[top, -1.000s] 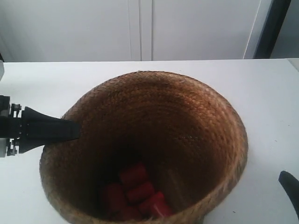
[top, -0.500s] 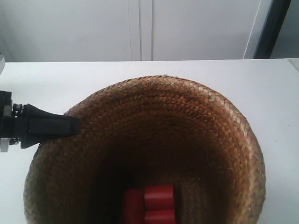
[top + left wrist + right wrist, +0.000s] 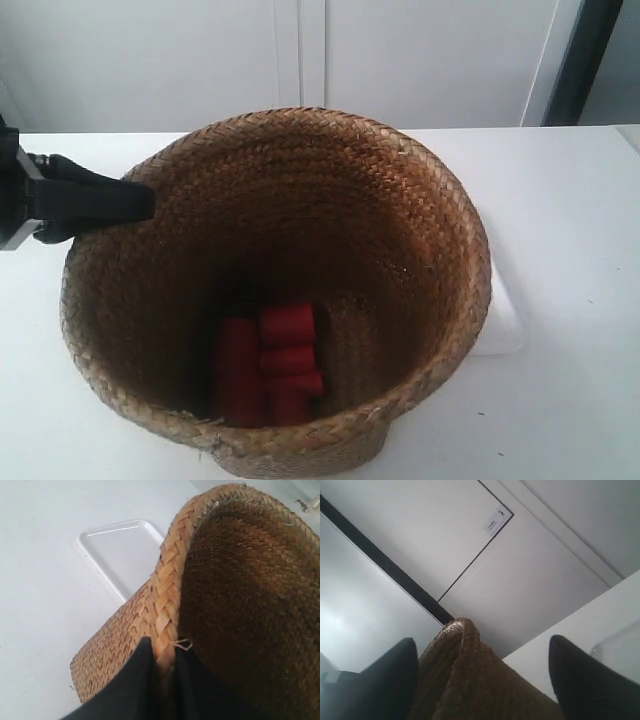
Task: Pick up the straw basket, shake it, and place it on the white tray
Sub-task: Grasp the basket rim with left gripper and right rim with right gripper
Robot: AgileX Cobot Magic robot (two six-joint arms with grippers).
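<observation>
The straw basket fills the middle of the exterior view, tilted, with its wide rim toward the camera. My left gripper comes in from that view's left and is shut on the rim. In the left wrist view its two black fingers pinch the braided rim, one outside and one inside. The white tray lies flat on the table just to the basket's right, partly hidden behind it; it also shows beyond the basket. My right gripper is open, its fingers wide apart and clear of the basket.
Several red cylinders lie in a heap at the bottom of the basket. The white tabletop spreads all around. White cabinet doors stand behind the table, with a dark post at the back right.
The basket has swung up and back in the exterior view, uncovering the tray at its right. The left gripper rose with the rim. The red cylinders slid about inside.
</observation>
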